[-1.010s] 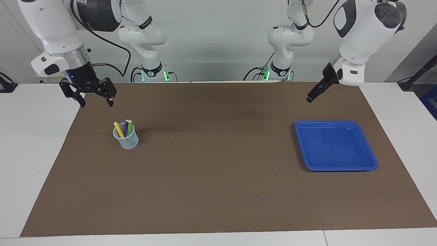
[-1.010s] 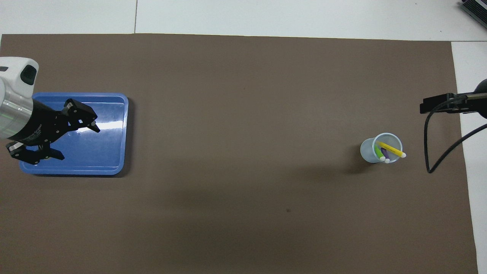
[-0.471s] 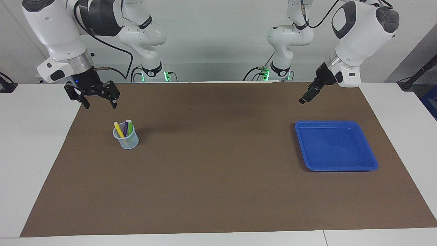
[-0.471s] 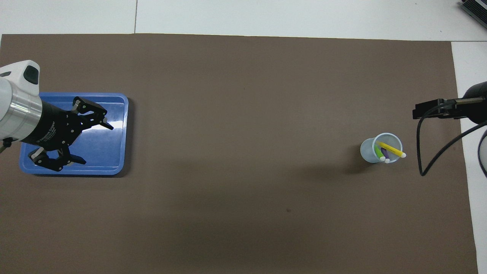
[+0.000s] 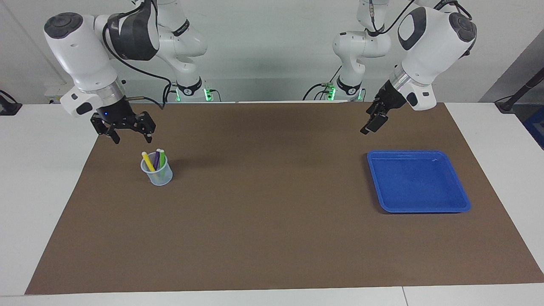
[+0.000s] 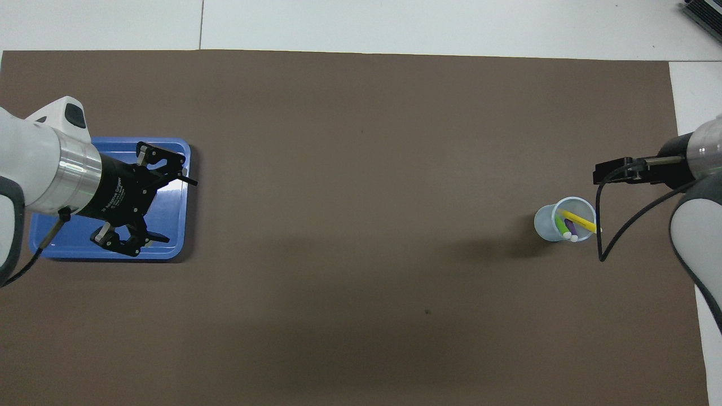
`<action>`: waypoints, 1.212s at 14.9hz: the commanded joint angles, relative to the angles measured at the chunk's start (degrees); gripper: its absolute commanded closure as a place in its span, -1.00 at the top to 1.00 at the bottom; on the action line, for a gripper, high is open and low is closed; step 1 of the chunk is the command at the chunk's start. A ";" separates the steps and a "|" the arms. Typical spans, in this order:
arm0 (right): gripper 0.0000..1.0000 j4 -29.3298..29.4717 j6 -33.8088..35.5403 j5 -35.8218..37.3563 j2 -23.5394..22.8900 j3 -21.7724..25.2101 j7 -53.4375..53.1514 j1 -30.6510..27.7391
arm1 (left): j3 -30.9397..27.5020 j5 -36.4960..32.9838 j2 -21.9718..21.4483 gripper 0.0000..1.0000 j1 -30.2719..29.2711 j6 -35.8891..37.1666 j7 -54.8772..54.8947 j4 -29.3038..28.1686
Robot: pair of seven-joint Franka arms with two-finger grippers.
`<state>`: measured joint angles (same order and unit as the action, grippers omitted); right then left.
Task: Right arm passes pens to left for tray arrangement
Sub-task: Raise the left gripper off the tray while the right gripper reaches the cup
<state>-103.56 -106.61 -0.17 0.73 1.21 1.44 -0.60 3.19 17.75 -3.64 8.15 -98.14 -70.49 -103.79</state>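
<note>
Three pens, yellow (image 5: 147, 160), purple (image 5: 156, 159) and green (image 5: 161, 157), stand in a small translucent cup (image 5: 158, 175) toward the right arm's end of the mat; they also show in the overhead view (image 6: 578, 221). My right gripper (image 5: 131, 138) is open and empty, raised over the mat beside the cup; from overhead it shows edge-on (image 6: 601, 174). The blue tray (image 5: 418, 182) lies empty toward the left arm's end. My left gripper (image 5: 367, 128) is open and empty, up in the air by the tray's corner, and covers part of the tray (image 6: 73, 251) from overhead (image 6: 177, 211).
A brown mat (image 5: 272, 221) covers most of the white table. A black cable (image 6: 601, 248) hangs from the right arm close to the cup. The arm bases stand at the robots' edge.
The right gripper has come down and moved toward the cup. The left gripper has moved toward the table's middle along the tray and lowered a little. Pens, cup and tray have not moved.
</note>
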 commanded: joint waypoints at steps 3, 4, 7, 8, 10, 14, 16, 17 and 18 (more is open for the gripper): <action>1.00 -6.64 -5.52 -1.06 1.99 -0.24 1.37 0.33 | -0.73 2.03 -2.95 1.00 2.31 -2.06 -2.81 -4.13; 1.00 -7.96 -7.10 -1.06 2.08 -0.24 1.55 0.51 | -0.73 2.03 -3.21 1.00 2.48 -2.23 -2.90 -4.49; 1.00 -10.60 -10.63 -0.97 2.08 -0.24 2.34 0.51 | -0.73 2.55 -3.31 1.00 2.75 -3.29 -3.60 -5.02; 1.00 -11.30 -11.50 -0.97 1.99 -0.24 3.30 0.42 | -0.73 2.73 -3.22 1.00 4.05 -3.29 -6.04 -4.50; 1.00 -12.71 -13.35 -0.97 1.99 -0.15 4.62 -0.02 | -0.82 2.73 -2.95 1.00 6.17 -5.47 -9.48 -4.49; 1.00 -13.41 -13.80 -0.88 1.38 -0.15 5.33 -0.28 | -0.73 2.73 -2.78 1.00 6.97 -6.01 -9.49 -4.14; 1.00 -15.78 -16.76 -0.88 1.29 -0.15 6.46 -0.37 | -0.73 2.73 -2.78 1.00 7.14 -6.01 -9.67 -4.14; 1.00 -16.23 -17.66 -0.88 1.29 -0.15 7.17 -0.46 | -0.82 2.73 -2.78 1.00 7.75 -6.10 -9.76 -4.14; 1.00 -16.23 -17.75 -0.88 1.20 -0.15 7.52 -0.72 | -0.82 2.73 -2.78 1.00 7.67 -6.19 -9.76 -4.14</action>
<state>-117.64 -122.35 -0.17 0.91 1.29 6.57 -0.34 3.15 19.73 -4.85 14.65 -102.94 -79.45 -106.13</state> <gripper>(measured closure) 0.000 0.000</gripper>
